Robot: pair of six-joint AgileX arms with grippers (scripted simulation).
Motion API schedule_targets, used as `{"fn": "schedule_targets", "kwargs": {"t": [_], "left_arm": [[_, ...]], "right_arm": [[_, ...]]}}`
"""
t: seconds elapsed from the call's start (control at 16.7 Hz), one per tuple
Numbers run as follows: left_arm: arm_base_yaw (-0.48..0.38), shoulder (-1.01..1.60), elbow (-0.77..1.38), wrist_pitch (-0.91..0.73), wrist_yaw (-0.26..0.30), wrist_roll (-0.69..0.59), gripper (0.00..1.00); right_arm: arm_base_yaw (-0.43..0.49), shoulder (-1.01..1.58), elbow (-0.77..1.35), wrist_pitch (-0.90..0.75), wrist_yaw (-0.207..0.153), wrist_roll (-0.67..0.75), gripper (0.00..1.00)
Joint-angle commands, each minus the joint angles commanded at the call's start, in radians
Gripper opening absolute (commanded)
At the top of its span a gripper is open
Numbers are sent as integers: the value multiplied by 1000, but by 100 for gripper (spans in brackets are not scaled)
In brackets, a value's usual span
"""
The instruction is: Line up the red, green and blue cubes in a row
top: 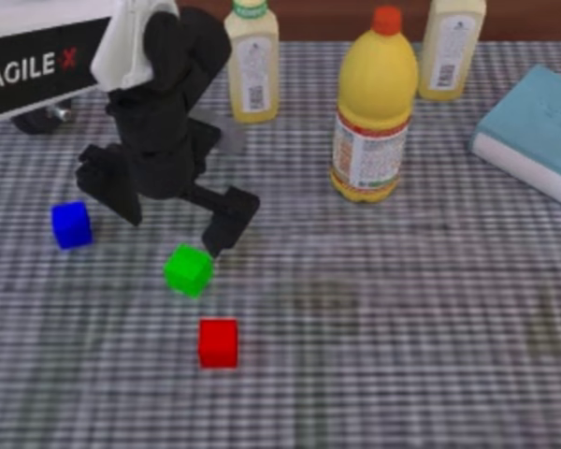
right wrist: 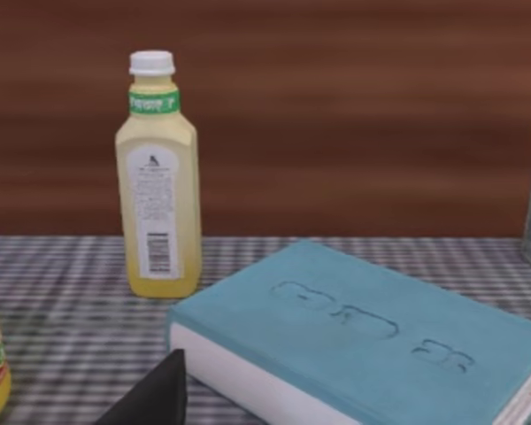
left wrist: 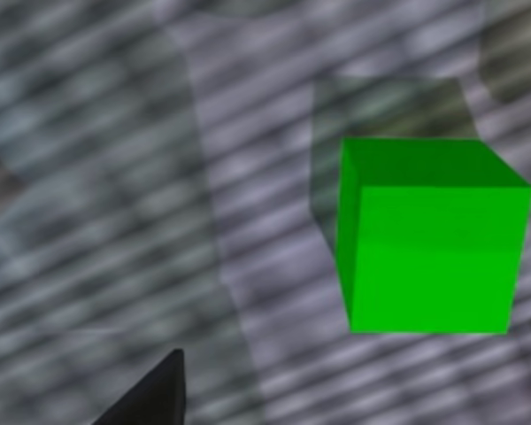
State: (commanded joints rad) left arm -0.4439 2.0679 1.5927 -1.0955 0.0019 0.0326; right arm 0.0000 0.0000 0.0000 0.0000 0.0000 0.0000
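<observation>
The green cube (top: 188, 269) rests on the checked cloth just in front of my left gripper (top: 171, 224), which hangs open above the cloth with its fingers spread wide. One finger (top: 229, 220) ends close beside the cube's far corner, and nothing is between the fingers. In the left wrist view the green cube (left wrist: 429, 239) sits apart from the one dark fingertip (left wrist: 159, 398) that shows. The blue cube (top: 71, 224) lies to the left of the gripper. The red cube (top: 218, 342) lies nearer the front, below the green one. My right gripper (right wrist: 234, 412) is outside the top view, open, facing a book.
A yellow bottle with an orange cap (top: 374, 122) stands right of centre. Two paler bottles (top: 252, 61) (top: 453, 47) stand at the back edge. A teal book (top: 533, 131) lies at the far right. The left arm's base plate (top: 37, 65) is at the back left.
</observation>
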Motion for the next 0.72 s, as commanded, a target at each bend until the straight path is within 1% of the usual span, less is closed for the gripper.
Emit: {"fn": "schedule_targets", "kwargs": {"t": [0.36, 0.48, 0.72], "left_arm": [[-3, 3, -16, 17, 0, 0, 100], [0, 28, -49, 74, 0, -1, 100], [1, 101, -140, 252, 1, 2, 100]], "right_arm": [[0, 0, 0, 0, 0, 0, 100], [0, 0, 0, 0, 0, 0, 100], [0, 0, 0, 0, 0, 0, 100]]}}
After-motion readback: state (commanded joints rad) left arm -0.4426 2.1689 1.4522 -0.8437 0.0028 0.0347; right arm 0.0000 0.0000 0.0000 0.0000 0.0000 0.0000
